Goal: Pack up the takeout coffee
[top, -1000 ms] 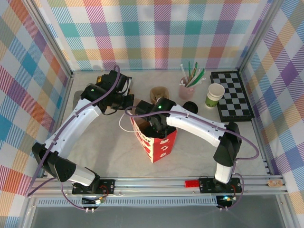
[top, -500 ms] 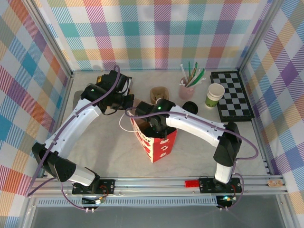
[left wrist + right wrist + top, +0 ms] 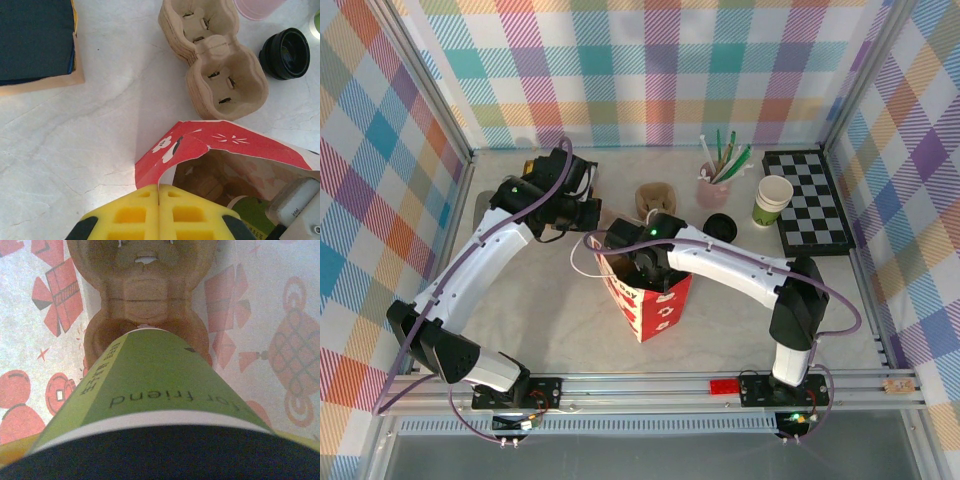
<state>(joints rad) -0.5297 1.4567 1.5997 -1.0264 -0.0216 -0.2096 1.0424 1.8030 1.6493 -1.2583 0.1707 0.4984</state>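
Observation:
The takeout coffee (image 3: 160, 385), a green-banded paper cup with a black lid (image 3: 160, 455), hangs from my right gripper (image 3: 640, 262) inside the red paper bag (image 3: 655, 305). Its base rests in the near socket of a brown pulp cup carrier (image 3: 145, 290) on the bag's floor. The fingers themselves show at both sides of the cup. My left gripper (image 3: 159, 187) is shut on the bag's (image 3: 200, 145) upper edge at its far-left corner and holds the mouth open. From above, the left gripper (image 3: 595, 215) reaches in from the left.
A second pulp carrier (image 3: 215, 65) lies on the table just beyond the bag, with a loose black lid (image 3: 287, 46) to its right. A pink cup of straws (image 3: 712, 190), a lidless green-banded cup (image 3: 772, 200) and a checkerboard (image 3: 810, 200) stand at the back right. A dark blue pad (image 3: 35, 40) lies at the left.
My right gripper has sunk slightly deeper into the bag with the cup. The left gripper keeps its hold on the bag edge.

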